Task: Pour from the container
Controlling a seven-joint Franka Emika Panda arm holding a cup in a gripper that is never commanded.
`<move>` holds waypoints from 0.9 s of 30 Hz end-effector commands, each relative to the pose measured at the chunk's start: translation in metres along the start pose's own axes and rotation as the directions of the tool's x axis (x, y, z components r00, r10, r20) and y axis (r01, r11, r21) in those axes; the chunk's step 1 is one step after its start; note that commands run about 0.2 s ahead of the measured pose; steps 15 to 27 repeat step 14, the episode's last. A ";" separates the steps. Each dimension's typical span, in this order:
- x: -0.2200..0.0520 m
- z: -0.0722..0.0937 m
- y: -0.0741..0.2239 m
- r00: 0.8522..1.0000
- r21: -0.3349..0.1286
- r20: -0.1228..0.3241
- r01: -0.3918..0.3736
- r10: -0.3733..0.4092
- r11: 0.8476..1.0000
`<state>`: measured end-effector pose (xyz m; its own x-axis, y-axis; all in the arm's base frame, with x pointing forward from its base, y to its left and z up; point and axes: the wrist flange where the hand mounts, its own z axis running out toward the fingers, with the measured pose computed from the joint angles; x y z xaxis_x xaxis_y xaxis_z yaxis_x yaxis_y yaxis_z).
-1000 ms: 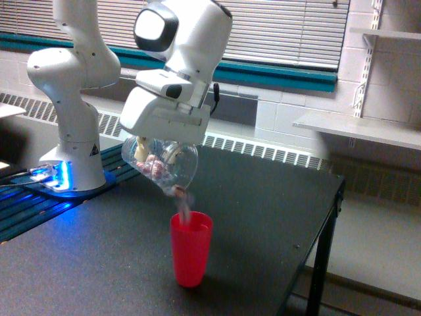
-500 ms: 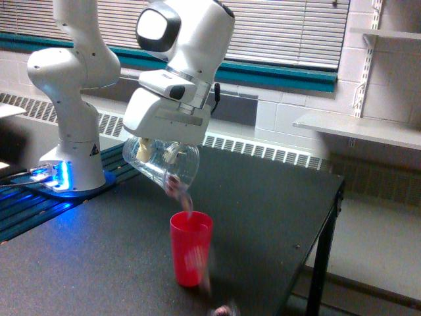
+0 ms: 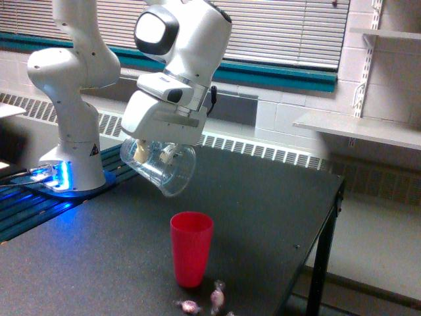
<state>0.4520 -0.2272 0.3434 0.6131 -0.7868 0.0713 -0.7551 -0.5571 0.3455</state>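
Two or three wrapped candies [image 3: 209, 299] lie on the surface [image 3: 263, 217] beside the red cup [image 3: 191, 247], below the fingers [image 3: 158, 153]. Fingers grip the tilted clear mug [image 3: 161, 168]; we judge it emptied, pouring essentially done.

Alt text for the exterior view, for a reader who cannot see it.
A white robot arm's claw holds a clear mug tipped mouth-down above an upright red cup on a dark table. The mug looks empty, and a few small wrapped candies lie on the table beside the cup's base.

White Panda arm [image 3: 72, 72]: base upright, wrist bent forward and down; gripper [image 3: 154, 153] clamped on tilted clear container [image 3: 161, 168].
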 end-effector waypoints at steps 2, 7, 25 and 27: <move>-0.006 -0.009 0.000 0.999 0.005 -0.026 0.020 -0.020 1.000; -0.008 -0.011 -0.002 0.999 0.014 -0.044 0.018 -0.018 1.000; -0.006 -0.013 -0.004 0.996 0.043 -0.083 0.028 -0.024 0.999; -0.006 -0.013 -0.004 0.996 0.043 -0.083 0.028 -0.024 0.999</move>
